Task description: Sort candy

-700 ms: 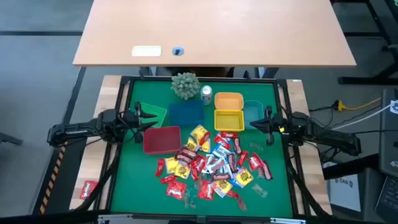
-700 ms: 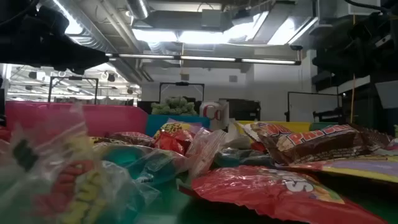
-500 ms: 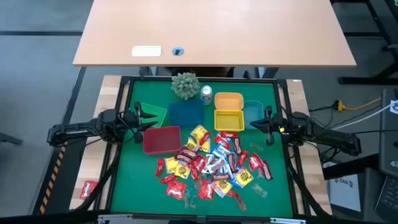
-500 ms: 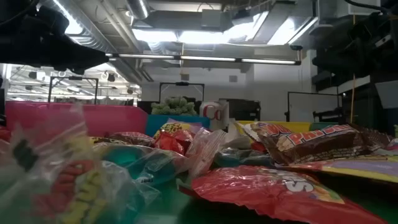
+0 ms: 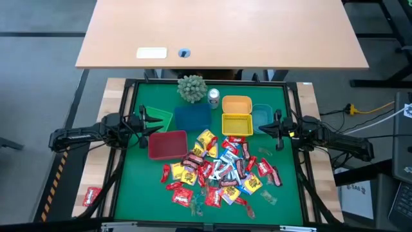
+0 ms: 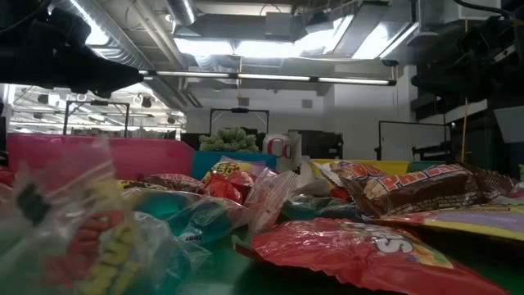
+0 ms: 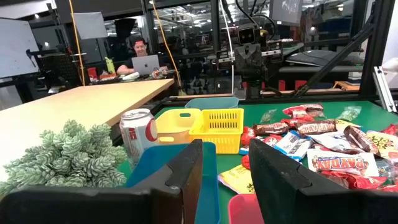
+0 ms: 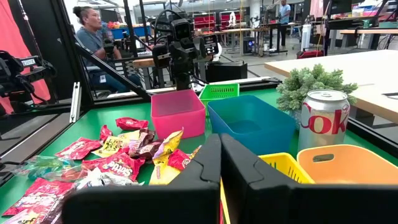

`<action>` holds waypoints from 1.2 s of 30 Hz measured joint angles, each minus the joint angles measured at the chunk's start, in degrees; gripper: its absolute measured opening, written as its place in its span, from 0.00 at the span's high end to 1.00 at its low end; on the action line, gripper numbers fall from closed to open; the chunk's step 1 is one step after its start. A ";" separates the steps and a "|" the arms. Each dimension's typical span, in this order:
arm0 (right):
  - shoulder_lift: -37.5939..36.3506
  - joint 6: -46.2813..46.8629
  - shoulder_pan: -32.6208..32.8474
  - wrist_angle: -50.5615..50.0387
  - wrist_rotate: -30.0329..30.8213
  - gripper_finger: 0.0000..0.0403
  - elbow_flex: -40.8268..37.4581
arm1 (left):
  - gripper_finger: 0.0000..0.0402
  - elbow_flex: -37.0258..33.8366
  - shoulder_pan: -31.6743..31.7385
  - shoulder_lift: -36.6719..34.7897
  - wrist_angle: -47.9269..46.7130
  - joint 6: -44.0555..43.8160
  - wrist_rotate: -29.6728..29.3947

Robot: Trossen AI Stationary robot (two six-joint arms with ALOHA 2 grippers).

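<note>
Candy is heaped mid-surface between both arms, nearer the right pincer; left pincer is spread and empty; right pincer is pressed together.

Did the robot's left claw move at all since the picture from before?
No. In the high view the left gripper sits at the same spot beside the green bin, just above the red bin, as earlier.
</note>
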 joint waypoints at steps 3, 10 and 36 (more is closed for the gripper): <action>0.00 0.00 0.00 0.00 0.00 1.00 0.00 | 0.70 0.01 -0.01 0.00 0.02 0.02 0.00; 0.01 0.00 -0.02 0.00 0.01 1.00 0.01 | 0.70 0.02 0.00 0.00 0.00 0.00 0.00; 0.00 4.08 0.02 3.28 -2.45 1.00 -0.09 | 0.70 0.00 -0.02 0.00 0.00 -0.02 0.00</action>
